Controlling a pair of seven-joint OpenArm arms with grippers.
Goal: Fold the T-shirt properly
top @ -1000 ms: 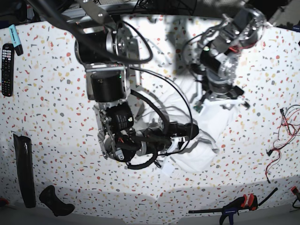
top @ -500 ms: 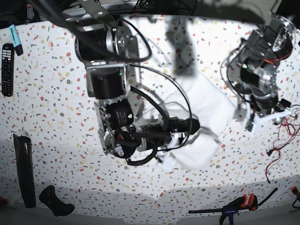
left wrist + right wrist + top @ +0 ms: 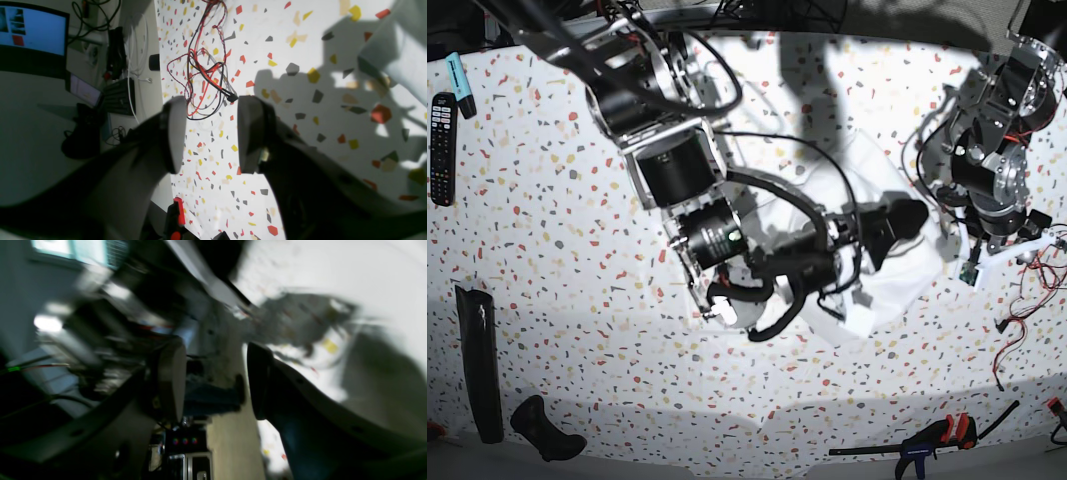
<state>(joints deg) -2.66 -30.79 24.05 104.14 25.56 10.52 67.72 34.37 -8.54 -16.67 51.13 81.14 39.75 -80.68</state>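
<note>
White cloth: the T-shirt [image 3: 882,275] lies bunched mid-table on the speckled terrazzo tabletop [image 3: 547,250], mostly under the right arm, which crosses it from the base view's upper left. In the left wrist view one corner of it [image 3: 405,63] shows at the top right edge.

Right gripper [image 3: 897,225]: over the shirt's upper part in the base view. Wrist view is motion-blurred, but the jaws stand clearly apart with nothing between them [image 3: 215,383]. No grip on the cloth that I can see.

Left gripper [image 3: 208,133]: jaws partly open, empty, only bare tabletop between the fingers. It sits off the shirt's right side in the base view [image 3: 1007,250], near a tangle of red and black wires [image 3: 203,70] by the table edge.

Other items in the base view: TV remote [image 3: 443,148] and a teal marker [image 3: 459,82] at far left, a black strip [image 3: 479,362] and a black handle-like object [image 3: 547,430] at lower left, a bar clamp [image 3: 937,437] along the bottom edge.
</note>
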